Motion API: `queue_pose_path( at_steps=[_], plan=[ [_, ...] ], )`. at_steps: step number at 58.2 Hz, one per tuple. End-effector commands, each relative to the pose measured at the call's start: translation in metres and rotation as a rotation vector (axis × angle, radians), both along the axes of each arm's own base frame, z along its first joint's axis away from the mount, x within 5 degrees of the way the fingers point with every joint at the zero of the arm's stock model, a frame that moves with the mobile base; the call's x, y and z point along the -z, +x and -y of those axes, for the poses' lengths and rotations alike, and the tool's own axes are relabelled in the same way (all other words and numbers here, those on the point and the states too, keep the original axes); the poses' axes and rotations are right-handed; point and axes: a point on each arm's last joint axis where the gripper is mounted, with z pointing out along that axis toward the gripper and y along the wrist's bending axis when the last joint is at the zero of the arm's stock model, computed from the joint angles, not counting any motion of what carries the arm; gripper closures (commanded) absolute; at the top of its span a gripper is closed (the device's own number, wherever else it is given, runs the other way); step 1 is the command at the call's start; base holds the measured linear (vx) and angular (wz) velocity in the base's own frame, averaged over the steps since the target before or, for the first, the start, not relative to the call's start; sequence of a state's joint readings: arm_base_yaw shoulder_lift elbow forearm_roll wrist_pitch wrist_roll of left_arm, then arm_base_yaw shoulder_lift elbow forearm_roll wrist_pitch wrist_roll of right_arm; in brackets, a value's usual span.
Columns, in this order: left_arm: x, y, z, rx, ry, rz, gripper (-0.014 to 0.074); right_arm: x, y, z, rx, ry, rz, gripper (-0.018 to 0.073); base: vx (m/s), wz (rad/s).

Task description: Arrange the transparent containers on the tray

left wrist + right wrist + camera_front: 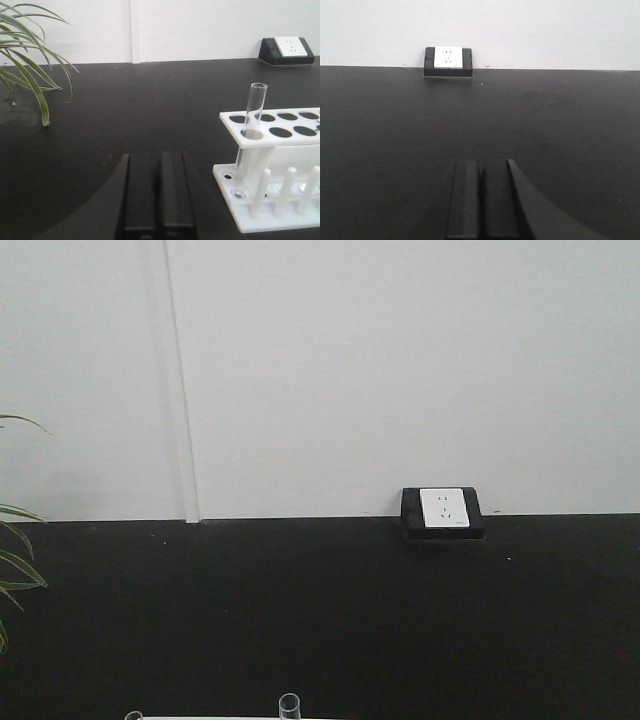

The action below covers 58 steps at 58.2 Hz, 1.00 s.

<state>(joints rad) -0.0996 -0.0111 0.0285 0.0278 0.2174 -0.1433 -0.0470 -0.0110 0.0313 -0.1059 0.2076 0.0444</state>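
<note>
At rack [285, 155] corner, glass tube [255, 110]

No legible text, brand, label or number in any view. Socket [444, 507] at the back of the desk: white face with pin slots only. Any print on it is too small to read, in the wrist views as well.
</note>
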Motion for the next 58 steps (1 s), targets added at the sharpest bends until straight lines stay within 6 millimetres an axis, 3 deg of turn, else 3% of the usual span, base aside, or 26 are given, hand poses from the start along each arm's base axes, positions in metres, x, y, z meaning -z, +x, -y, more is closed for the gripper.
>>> queue_pose_path(
  at_steps=[1, 58],
  plan=[
    [0.0009, 0.0008, 0.0003, 0.001, -0.012, 0.070, 0.0572, -0.0048, 0.0008, -0.0006, -0.007, -0.010, 0.075, 0.0571, 0.00, 0.00],
    [0.0009, 0.0008, 0.0003, 0.001, -0.012, 0.070, 0.0572, -0.0050, 0.0008, -0.0006, -0.007, -0.010, 0.078, 0.0571, 0.00, 0.00]
  ],
)
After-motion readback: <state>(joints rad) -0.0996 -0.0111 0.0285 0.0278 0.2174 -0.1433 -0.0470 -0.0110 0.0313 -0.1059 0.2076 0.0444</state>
